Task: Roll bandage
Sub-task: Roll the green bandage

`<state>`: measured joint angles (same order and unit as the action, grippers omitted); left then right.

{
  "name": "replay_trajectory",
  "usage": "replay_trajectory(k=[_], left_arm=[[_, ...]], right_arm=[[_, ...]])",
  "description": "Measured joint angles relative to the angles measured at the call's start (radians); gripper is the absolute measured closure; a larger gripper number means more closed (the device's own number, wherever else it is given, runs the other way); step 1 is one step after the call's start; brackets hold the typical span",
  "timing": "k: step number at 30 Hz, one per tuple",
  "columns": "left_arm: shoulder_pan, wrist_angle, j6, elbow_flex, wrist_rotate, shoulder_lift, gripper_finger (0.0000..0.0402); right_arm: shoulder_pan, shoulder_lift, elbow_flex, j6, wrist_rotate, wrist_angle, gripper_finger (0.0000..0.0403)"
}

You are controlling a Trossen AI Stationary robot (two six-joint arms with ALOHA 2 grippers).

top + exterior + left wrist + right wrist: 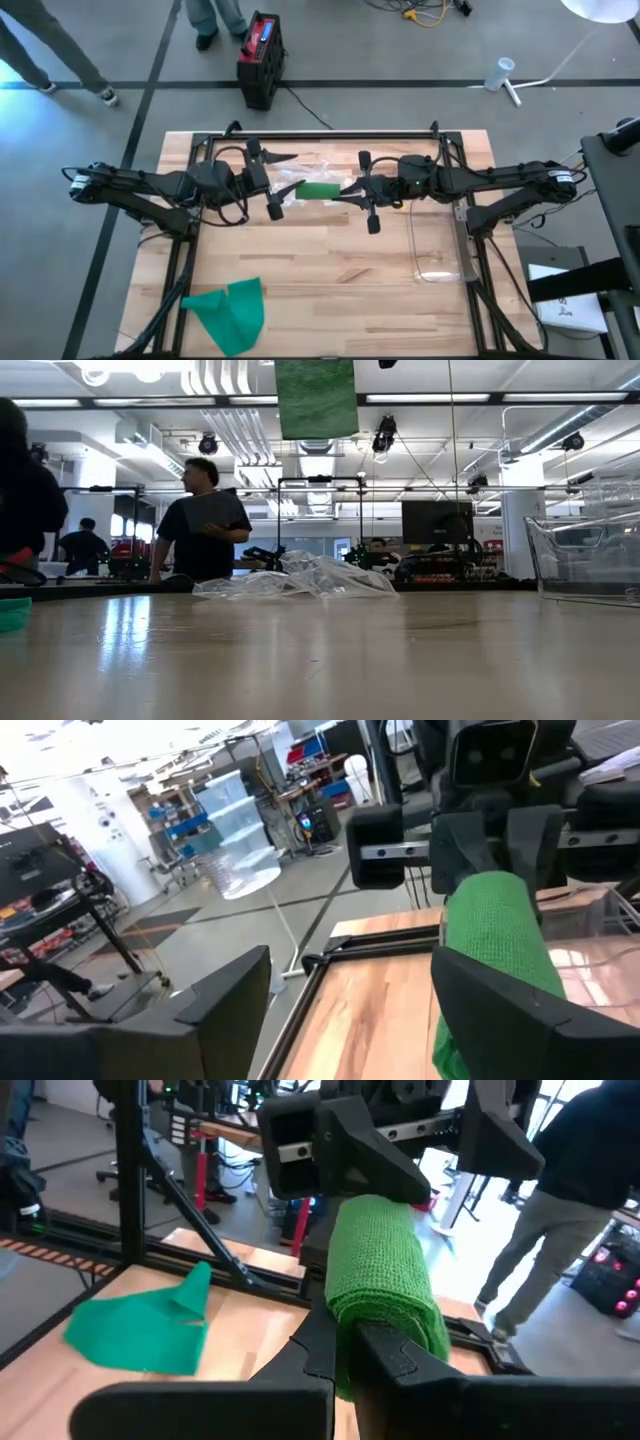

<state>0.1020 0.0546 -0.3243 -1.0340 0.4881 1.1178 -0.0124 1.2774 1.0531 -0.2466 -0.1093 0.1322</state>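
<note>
The right claw [352, 190] was clamped on the bandage [318, 190] above the desk [330, 290]; at its 9 o'clock, the left claw [283, 190] stood apart.

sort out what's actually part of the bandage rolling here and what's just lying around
Part of the job:
green bandage, held in the air between both arms
right gripper, shut on one end of it
left gripper, open at the other end

Lying about:
loose green cloth
crumpled clear plastic wrap
clear plastic bin
</note>
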Motion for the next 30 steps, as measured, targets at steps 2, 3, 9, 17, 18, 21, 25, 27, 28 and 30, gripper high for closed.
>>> replay_trajectory(k=[2, 3, 9, 17, 18, 21, 25, 27, 28, 30], left_arm=[[-0.001, -0.003, 0.0, 0.0, 0.0, 0.0, 0.0135], [-0.002, -0.004, 0.001, 0.0, 0.0, 0.0, 0.0137], [-0.002, -0.028, 0.003, 0.0, -0.001, 0.0, 0.0141], [-0.002, -0.108, -0.014, 0.0, -0.005, 0.001, 0.014], [-0.002, -0.117, -0.015, 0.0, -0.016, 0.001, 0.0142], [-0.002, -0.135, -0.015, 0.0, -0.076, 0.001, 0.0147], [-0.001, -0.17, -0.054, 0.009, -0.258, -0.003, 0.0152], [0.0, -0.178, -0.05, 0.019, -0.327, -0.003, 0.0152], [0.0, -0.179, -0.045, 0.023, -0.345, -0.003, 0.015], [-0.001, -0.184, -0.03, 0.029, -0.349, -0.003, 0.0146]], right_arm=[[0.0, 0.0, 0.0, 0.0, -0.003, 0.0, 0.04], [-0.001, 0.0, 0.0, 0.0, -0.004, 0.001, 0.04], [0.003, 0.0, 0.003, 0.001, -0.015, 0.0, 0.04], [0.015, -0.002, 0.032, -0.007, -0.102, 0.004, 0.04], [0.016, -0.002, 0.036, -0.009, -0.105, 0.0, 0.04], [0.019, -0.002, 0.051, -0.013, -0.106, 0.0, 0.04], [0.021, -0.002, 0.066, -0.013, -0.108, -0.008, 0.04], [0.021, -0.002, 0.077, 0.0, -0.121, -0.016, 0.04], [0.021, -0.002, 0.081, 0.009, -0.135, -0.019, 0.04], [0.021, -0.002, 0.089, 0.023, -0.16, -0.023, 0.04]])
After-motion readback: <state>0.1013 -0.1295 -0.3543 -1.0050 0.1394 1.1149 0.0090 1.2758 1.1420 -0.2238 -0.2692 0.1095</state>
